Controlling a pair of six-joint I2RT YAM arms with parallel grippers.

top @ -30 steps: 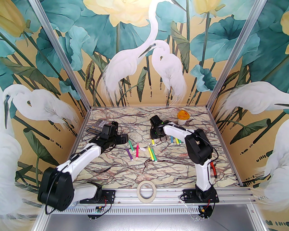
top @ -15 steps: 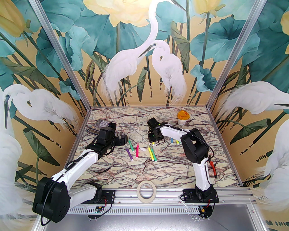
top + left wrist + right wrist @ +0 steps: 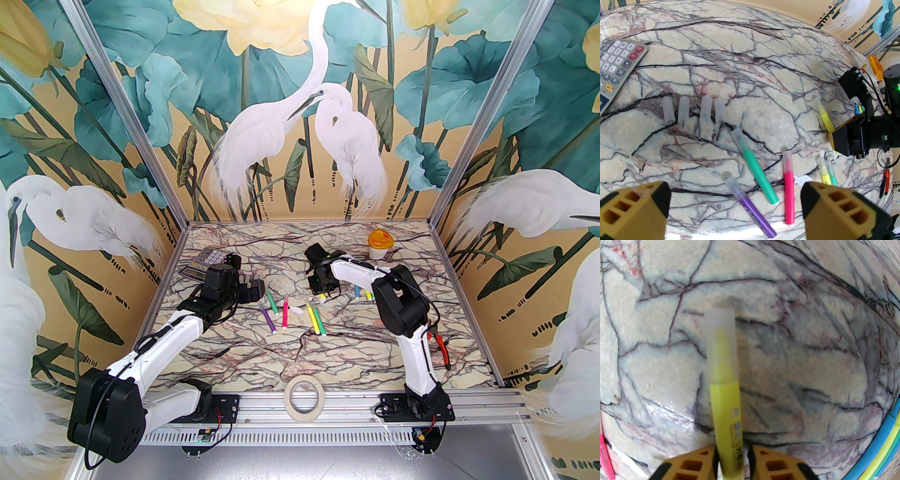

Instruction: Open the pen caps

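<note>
Held low over the marble table, my right gripper [image 3: 733,454] is shut on the body of a yellow pen [image 3: 727,413]. Its clear cap [image 3: 720,345] is still on and points away from the fingers. The same gripper [image 3: 321,290] sits mid-table in the top view. My left gripper [image 3: 736,211] hovers open above a purple pen [image 3: 750,206], a green pen [image 3: 755,168] and a pink pen [image 3: 789,189], all capped. Several loose clear pen caps [image 3: 706,107] lie in a row further back. A capped yellow and green pair [image 3: 826,173] lies to the right.
A calculator [image 3: 208,262] lies at the back left and an orange-lidded jar [image 3: 380,243] stands at the back right. Uncapped pens [image 3: 363,293] lie under the right forearm. Red-handled pliers [image 3: 440,349] rest at the right edge, and a tape roll [image 3: 303,393] sits on the front rail.
My right gripper shifted slightly left and its jaws closed in on the yellow pen. The left arm pulled back a little, then held still, staying open.
</note>
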